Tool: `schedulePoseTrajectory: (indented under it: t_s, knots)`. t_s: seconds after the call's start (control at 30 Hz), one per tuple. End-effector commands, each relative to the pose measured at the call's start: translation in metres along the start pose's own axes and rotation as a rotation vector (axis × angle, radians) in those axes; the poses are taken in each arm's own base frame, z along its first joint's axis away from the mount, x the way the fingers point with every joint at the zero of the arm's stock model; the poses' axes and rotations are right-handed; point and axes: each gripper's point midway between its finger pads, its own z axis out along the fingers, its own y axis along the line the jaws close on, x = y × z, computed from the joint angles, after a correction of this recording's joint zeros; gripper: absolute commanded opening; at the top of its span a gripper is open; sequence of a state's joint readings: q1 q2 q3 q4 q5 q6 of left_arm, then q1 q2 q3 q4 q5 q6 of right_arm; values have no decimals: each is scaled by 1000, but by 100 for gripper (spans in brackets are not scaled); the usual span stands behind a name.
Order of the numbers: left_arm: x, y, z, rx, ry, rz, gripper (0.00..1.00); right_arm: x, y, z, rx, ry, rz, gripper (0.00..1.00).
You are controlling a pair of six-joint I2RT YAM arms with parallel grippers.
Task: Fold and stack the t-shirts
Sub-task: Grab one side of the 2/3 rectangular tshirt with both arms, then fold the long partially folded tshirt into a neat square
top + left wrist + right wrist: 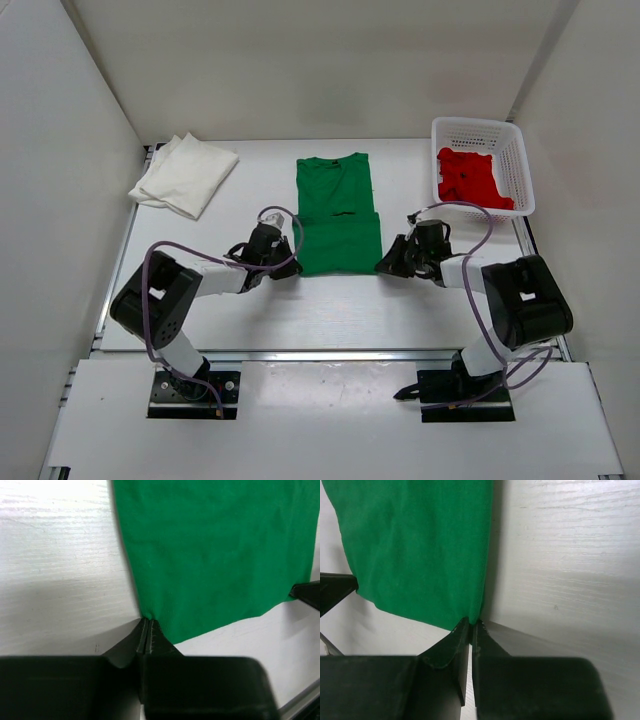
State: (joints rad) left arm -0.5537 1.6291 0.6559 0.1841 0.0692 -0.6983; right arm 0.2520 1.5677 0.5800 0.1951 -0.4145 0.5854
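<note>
The green t-shirt lies flat in the middle of the table, its lower part folded up over itself. My left gripper is shut on its near left corner; in the left wrist view the jaws pinch the green t-shirt at the tips. On the opposite side, my right gripper is shut on the near right corner, where the right wrist view shows my right gripper nipping the hem of the green t-shirt. A folded white t-shirt rests at the back left. The red t-shirt sits crumpled in the basket.
A white lattice basket stands at the back right corner. White walls enclose the table on the left, back and right. Both arms reach low over the table's near half, and purple cables loop above them.
</note>
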Motion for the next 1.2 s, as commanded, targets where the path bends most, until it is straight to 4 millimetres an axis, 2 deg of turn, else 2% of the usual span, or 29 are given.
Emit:
schedulePoseTrajectory:
  t_s: [0.0,0.03,0.1,0.13,0.17,0.27,0.3,0.33,0.4,0.43,0.47,0.5,0.57,0.6,0.63,0.67,0.7,0.77,0.8,0.87,0.9,0.93,0.97,1.0,1.03,1.07,1.1,1.13,1.17]
  knots:
    - [9,2,-3,-2,32,-10,1,2,7,-4,-6,-19,-23,0]
    - [10,3,-6,-9,26,2,0,-2,10,-8,-7,-40,-28,0]
    - [8,9,-17,-36,6,19,0,11,11,-15,-5,-31,-38,0]
    - [16,11,-23,-37,17,30,0,16,13,-21,-3,-33,-51,0]
    - [14,9,-31,-28,5,36,0,32,6,-24,24,-6,-52,0]
    - [48,25,-57,-58,53,67,0,68,6,-43,38,13,-78,0]
    - [57,20,-67,-43,64,87,0,96,-3,-47,66,71,-64,0]
    - [68,26,-78,-52,79,82,0,107,6,-53,39,73,-93,0]
    - [95,21,-96,-18,123,109,0,132,-1,-66,100,106,-101,0]
    - [100,22,-105,-7,122,90,0,136,12,-72,58,97,-109,0]
    - [103,20,-109,0,124,73,0,136,12,-77,66,86,-104,0]
    - [96,14,-116,24,97,62,0,130,19,-82,68,75,-106,0]
    - [56,-17,-131,95,13,58,0,101,43,-91,24,10,-137,0]
    - [27,-34,-140,118,-46,72,0,79,53,-95,24,-22,-152,0]
    - [13,-35,-140,103,-60,67,0,52,67,-102,5,-73,-170,0]
    - [-7,-54,-143,135,-81,92,0,26,75,-105,3,-114,-187,0]
    - [-34,-66,-148,157,-126,82,0,17,82,-106,-25,-112,-193,0]
    - [-60,-83,-135,228,-107,55,0,-29,94,-103,-9,-160,-217,0]
    - [-84,-89,-136,227,-155,52,0,-33,90,-91,9,-125,-208,0]
    - [-111,-81,-106,158,-173,39,0,-77,101,-86,-10,-167,-222,0]
    - [-131,-81,-103,152,-197,24,0,-83,92,-72,23,-155,-216,0]
    - [-136,-70,-83,135,-170,4,0,-109,100,-74,3,-191,-224,0]
    - [-151,-77,-79,152,-181,0,0,-123,101,-60,5,-173,-214,0]
    - [-164,-74,-65,124,-182,-11,0,-133,87,-45,24,-153,-192,0]
    - [-164,-60,-46,82,-161,-26,0,-153,92,-42,5,-172,-191,0]
    - [-179,-58,-36,62,-181,-22,0,-171,95,-32,-7,-174,-183,0]
    - [-197,-61,-34,63,-211,-25,0,-171,84,-11,-7,-123,-168,0]
    - [-209,-54,-22,41,-218,-35,0,-181,81,2,7,-112,-158,0]
    - [-208,-39,-6,15,-186,-62,0,-203,91,2,-5,-137,-187,0]
